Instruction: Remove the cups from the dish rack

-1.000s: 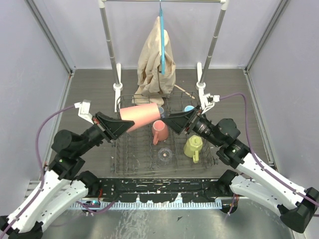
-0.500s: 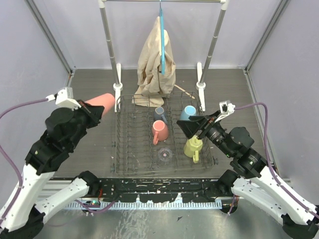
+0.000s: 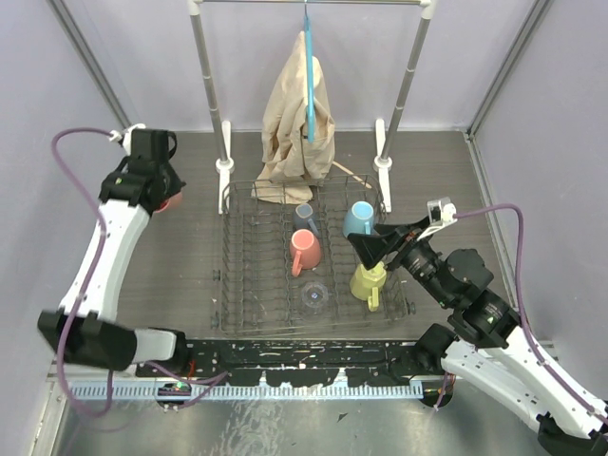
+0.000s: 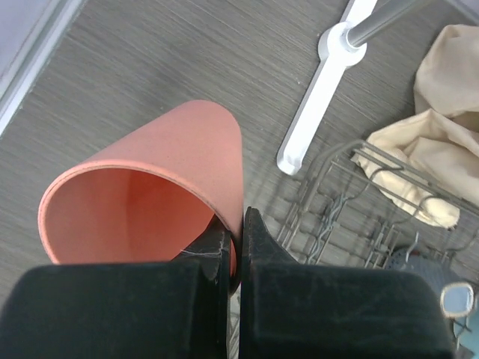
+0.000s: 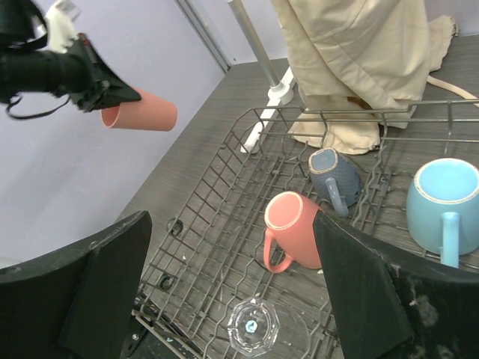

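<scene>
My left gripper is shut on the rim of a handleless salmon-pink cup, one finger inside it and one outside. It holds the cup over the table left of the dish rack. The cup also shows in the right wrist view. The rack holds a salmon mug, a grey-blue mug, a light blue mug, a pale yellow mug and a clear glass. My right gripper is open and empty above the rack's right side, near the yellow mug.
A silver clothes rail with beige cloth stands behind the rack, its white feet at the rack's far corners. The left foot lies just right of the held cup. Pale lilac walls close in both sides.
My left arm has swung the salmon cup from above the rack out to the far left. My right gripper has drawn back to the right and nearer.
</scene>
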Controlling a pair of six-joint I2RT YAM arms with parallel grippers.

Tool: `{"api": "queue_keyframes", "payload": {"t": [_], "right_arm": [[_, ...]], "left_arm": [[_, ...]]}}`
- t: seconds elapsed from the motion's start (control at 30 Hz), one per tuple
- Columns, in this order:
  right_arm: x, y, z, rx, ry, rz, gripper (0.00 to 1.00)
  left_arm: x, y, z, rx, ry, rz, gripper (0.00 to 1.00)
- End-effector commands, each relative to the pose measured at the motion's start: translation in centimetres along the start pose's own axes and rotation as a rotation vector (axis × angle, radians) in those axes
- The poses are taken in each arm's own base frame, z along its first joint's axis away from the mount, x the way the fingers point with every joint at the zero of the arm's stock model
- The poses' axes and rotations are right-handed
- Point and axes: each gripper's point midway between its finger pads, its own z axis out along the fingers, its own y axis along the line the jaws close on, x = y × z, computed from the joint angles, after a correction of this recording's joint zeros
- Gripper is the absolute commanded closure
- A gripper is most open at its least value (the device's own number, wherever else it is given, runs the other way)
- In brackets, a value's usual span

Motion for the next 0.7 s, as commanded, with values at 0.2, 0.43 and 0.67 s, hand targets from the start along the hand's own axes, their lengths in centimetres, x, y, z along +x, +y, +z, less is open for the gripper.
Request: {"api": "queue_keyframes", "payload": {"t": [0.2, 0.43, 0.67], "right_arm": [[-3.1, 0.0, -0.6, 0.032, -0.083, -0.07, 0.05], [-2.7, -0.5, 0.0, 0.055, -0.067, -0.091, 0.04], [-2.4, -0.4, 0.4, 0.048, -0.063, -0.092, 0.04]], "left_arm": [[0.2, -3.5, 9.4, -0.049, 0.168, 0.094, 1.0], [3.4, -3.8, 13.1, -0.069, 0.365, 0.14, 1.0], [5.7, -3.5, 12.9, -0.047, 0.474, 0.179, 1.0]]}}
